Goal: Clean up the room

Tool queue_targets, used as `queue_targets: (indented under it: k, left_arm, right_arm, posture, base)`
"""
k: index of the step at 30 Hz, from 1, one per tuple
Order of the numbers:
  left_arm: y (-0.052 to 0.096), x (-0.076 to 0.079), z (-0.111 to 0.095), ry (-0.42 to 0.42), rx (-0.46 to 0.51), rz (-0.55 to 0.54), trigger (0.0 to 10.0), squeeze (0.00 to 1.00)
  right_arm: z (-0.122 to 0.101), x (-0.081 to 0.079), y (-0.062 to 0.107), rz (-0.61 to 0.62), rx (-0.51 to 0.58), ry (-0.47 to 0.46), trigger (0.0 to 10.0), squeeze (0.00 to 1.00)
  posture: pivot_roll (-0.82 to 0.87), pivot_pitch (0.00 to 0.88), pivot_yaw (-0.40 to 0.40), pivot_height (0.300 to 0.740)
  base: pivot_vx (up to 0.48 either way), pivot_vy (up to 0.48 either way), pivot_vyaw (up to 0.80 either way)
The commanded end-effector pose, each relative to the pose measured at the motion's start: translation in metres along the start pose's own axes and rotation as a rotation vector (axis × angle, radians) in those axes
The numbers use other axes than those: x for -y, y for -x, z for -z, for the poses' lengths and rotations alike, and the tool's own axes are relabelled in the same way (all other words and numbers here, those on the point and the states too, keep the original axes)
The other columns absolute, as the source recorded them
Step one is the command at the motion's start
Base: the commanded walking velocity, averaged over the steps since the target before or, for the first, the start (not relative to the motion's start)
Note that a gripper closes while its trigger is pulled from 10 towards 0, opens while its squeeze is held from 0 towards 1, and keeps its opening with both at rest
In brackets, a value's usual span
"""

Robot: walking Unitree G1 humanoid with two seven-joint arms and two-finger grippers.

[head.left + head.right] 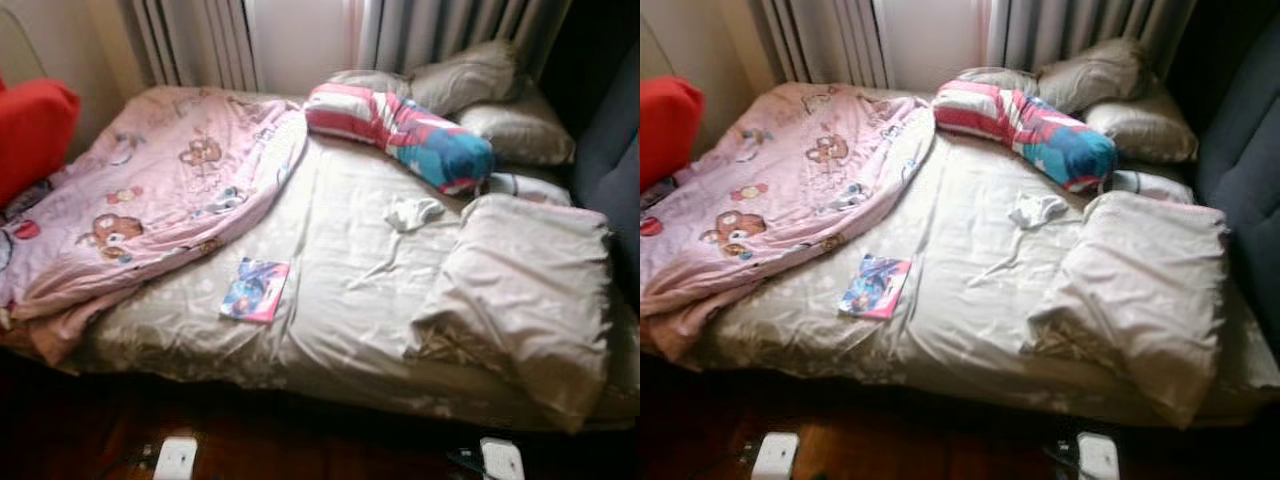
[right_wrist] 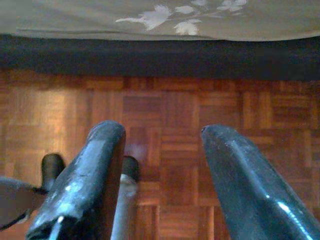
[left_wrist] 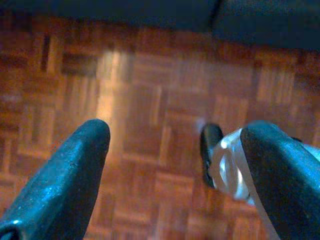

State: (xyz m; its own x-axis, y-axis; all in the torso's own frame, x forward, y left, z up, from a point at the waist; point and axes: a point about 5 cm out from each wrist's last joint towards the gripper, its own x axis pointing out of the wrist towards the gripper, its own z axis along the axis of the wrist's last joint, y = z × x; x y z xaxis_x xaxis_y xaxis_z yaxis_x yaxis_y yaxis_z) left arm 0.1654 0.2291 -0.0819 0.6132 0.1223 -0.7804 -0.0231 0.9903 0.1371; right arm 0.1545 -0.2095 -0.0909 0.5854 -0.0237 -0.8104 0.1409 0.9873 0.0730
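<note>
Hanging low over the brown parquet floor [image 2: 165, 115], the left claw [image 3: 175, 150] and right claw [image 2: 160, 150] point down, fingers apart and empty. On the beige bed [image 1: 340, 300], a colourful thin book [image 1: 255, 290] lies flat near the front edge, long axis running toward the window, beside the pink bear-print blanket [image 1: 160, 190].

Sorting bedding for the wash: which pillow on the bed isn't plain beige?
The striped pillow, red, white and blue, lying along the bed's far side in front of the plain beige pillows.

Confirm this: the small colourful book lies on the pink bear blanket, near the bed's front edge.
Not quite. The book lies on the beige sheet, just beside the pink bear blanket, near the bed's front edge. The left eye view shows it.
</note>
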Motion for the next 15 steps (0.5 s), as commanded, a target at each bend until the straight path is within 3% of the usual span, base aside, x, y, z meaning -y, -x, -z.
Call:
queue_targets:
  k: [1, 10, 15]
  left_arm:
    - [-0.0003, 0.0010, 0.0003, -0.007, -0.011, 0.004, 10.0, 0.00]
    - [-0.0011, 0.0038, -0.0009, -0.011, -0.014, 0.009, 10.0, 0.00]
    - [-0.0011, 0.0027, -0.0008, -0.002, -0.017, 0.007, 10.0, 0.00]
  right_arm:
    - [0.0012, 0.0034, 0.0010, 0.008, -0.001, 0.001, 10.0, 0.00]
    - [0.0018, 0.0036, 0.0012, 0.005, -0.001, 0.000, 10.0, 0.00]
    - [0.0023, 0.0035, 0.0014, 0.005, -0.001, 0.000, 10.0, 0.00]
  posture:
    - [0.13, 0.029, -0.005, 0.740]
    - [0.13, 0.022, -0.006, 0.740]
    - [0.12, 0.018, -0.005, 0.740]
  base:
    - [0.000, -0.319, 0.00]
    - [0.000, -0.318, 0.00]
    - [0.000, -0.153, 0.00]
